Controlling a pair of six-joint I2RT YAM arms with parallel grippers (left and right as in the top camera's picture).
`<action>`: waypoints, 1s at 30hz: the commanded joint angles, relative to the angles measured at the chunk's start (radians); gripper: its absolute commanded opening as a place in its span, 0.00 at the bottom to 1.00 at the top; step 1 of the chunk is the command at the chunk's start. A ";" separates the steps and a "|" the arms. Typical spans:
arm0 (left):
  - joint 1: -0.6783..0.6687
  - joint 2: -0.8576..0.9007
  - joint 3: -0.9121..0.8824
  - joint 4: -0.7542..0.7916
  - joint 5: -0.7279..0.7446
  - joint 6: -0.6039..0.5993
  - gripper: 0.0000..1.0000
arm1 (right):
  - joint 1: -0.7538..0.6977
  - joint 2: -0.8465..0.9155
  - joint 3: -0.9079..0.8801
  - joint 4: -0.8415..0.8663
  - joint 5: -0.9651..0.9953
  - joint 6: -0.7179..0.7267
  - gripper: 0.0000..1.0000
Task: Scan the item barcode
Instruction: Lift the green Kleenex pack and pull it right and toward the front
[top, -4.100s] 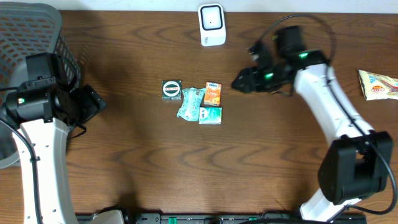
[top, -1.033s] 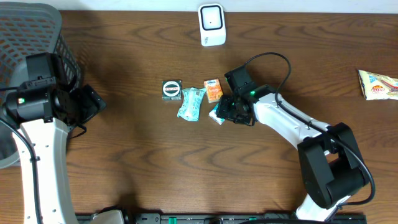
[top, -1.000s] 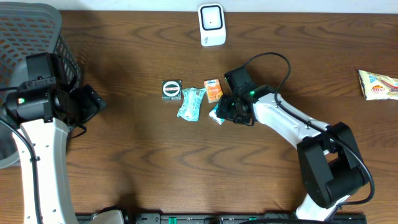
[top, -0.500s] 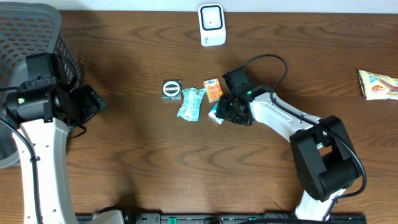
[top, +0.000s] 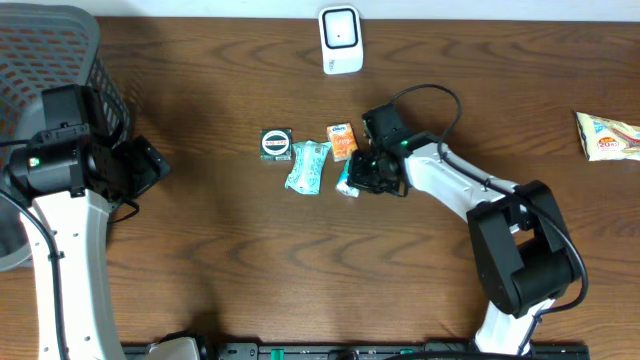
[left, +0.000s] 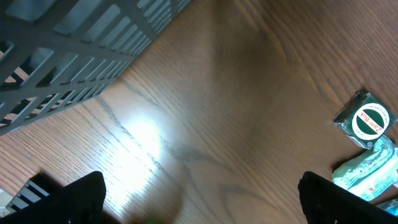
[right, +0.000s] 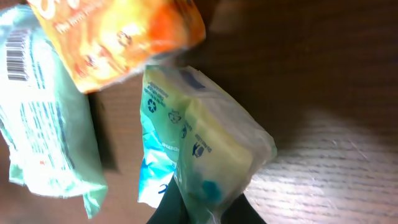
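Overhead: cluster of small packets sits near the centre of the wooden table (top: 230, 270), at 6 o'clock from the white scanner (top: 340, 40) on the far edge.

- Right gripper (top: 360, 179) is down on the 3 o'clock side of the cluster.
- Right wrist view: its dark fingers (right: 169, 210) are clenched on the lower edge of the green-and-yellow pack (right: 205, 143). The pack is pinched and creased, standing tilted on the wood.
- Overhead, the same pack shows only as a teal sliver at the gripper's 9 o'clock, at the 4 o'clock corner of the cluster.
- Orange packet (top: 343, 142) lies at 12 o'clock from the held pack, just beside it; contact between them cannot be told.
- Pale green packet (top: 308, 166) lies at 9 o'clock from the held pack. The right wrist view shows a barcode at its upper end.
- Dark packet with round label (top: 276, 144) lies at 10 o'clock of the cluster, just beside the pale green one.

Left gripper (top: 153, 165) hangs well apart at 9 o'clock from the cluster, beside the grey mesh basket (top: 50, 50). Left wrist view: its fingers (left: 78, 196) are spread wide, grasping nothing, bare wood between them.

Snack bag (top: 607, 135) lies at the table's 3 o'clock edge, well apart from everything else.
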 joint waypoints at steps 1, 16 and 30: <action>0.003 -0.004 -0.002 -0.005 -0.016 -0.006 0.98 | -0.049 0.042 -0.029 -0.040 -0.082 -0.103 0.01; 0.003 -0.004 -0.002 -0.005 -0.016 -0.006 0.97 | -0.171 0.038 -0.029 -0.233 -0.145 -0.477 0.29; 0.003 -0.004 -0.002 -0.005 -0.016 -0.006 0.98 | -0.176 -0.027 0.130 -0.499 -0.059 -0.477 0.50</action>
